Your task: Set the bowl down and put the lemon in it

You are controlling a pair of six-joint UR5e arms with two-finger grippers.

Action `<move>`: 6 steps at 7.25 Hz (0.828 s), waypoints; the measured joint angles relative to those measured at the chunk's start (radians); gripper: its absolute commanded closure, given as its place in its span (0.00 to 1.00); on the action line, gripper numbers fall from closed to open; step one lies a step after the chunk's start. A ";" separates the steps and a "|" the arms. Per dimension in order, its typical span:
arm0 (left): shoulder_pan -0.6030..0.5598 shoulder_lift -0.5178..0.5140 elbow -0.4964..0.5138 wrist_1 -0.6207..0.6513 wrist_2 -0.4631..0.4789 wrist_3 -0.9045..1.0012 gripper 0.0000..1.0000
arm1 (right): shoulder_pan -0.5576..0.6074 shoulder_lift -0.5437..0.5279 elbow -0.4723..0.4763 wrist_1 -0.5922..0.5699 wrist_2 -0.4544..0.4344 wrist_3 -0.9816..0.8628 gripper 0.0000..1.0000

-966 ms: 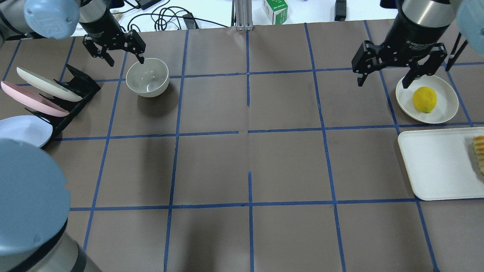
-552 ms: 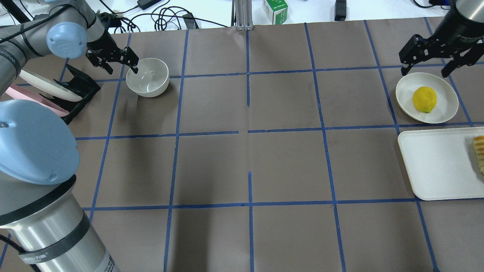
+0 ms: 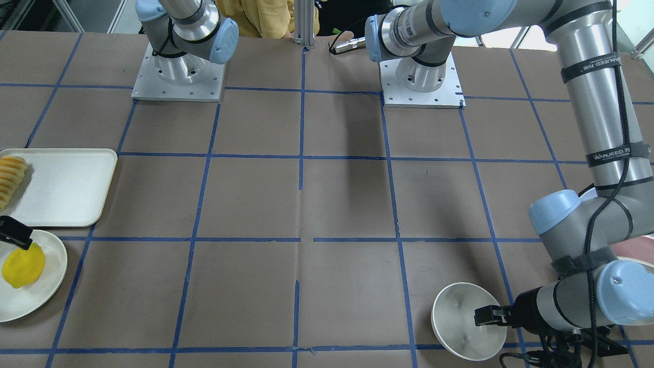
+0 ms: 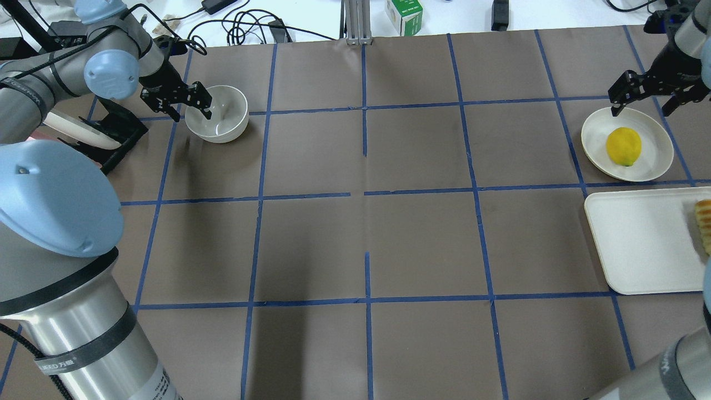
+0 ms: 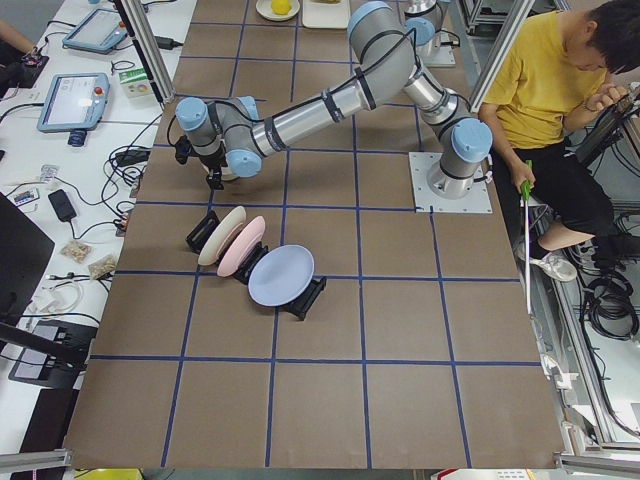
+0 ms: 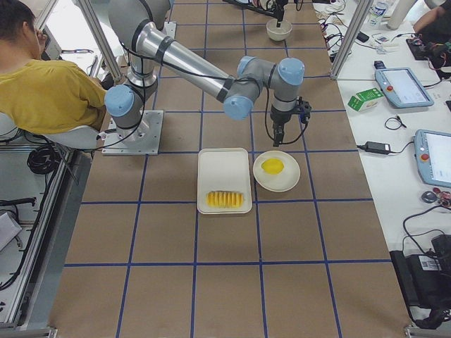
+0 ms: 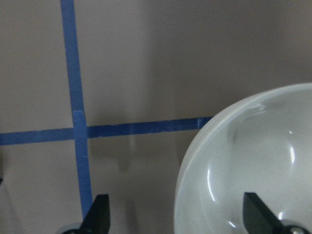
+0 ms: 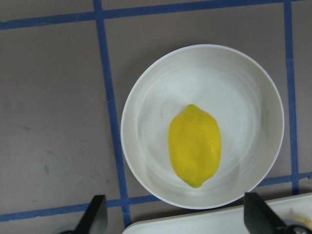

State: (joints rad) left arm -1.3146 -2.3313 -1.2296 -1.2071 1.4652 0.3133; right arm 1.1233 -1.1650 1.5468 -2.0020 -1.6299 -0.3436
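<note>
Left gripper (image 4: 193, 115) open, empty, straddling bowl (image 4: 222, 119) rim; we should pinch the wall squarely, then lift. Right gripper (image 4: 640, 109) wide open, empty, above lemon (image 4: 623, 146).

White tray (image 4: 639, 244), sliced food (image 6: 225, 199), racked plates (image 5: 243, 247)

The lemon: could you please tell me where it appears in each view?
Front-facing: lemon, lower left edge.
Overhead: lemon, upper right.
Exterior left: lemon, tiny, top edge.
Exterior right: lemon, near centre.
Left wrist: not in it.
Right wrist: lemon, centre.
Landmark: the white round plate under it.
</note>
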 measured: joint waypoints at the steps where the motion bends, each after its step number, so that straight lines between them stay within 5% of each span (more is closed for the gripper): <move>1: 0.000 -0.003 -0.001 0.003 -0.003 0.006 1.00 | -0.006 0.048 0.000 -0.043 -0.020 -0.002 0.00; 5: 0.000 0.023 -0.001 -0.005 -0.001 0.005 1.00 | -0.011 0.147 0.005 -0.096 -0.076 -0.023 0.00; 6: -0.007 0.040 0.001 -0.026 -0.007 -0.014 1.00 | -0.012 0.158 0.007 -0.097 -0.079 -0.024 0.10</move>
State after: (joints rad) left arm -1.3215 -2.2913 -1.2283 -1.2334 1.4584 0.2996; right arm 1.1118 -1.0070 1.5539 -2.0987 -1.7091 -0.3680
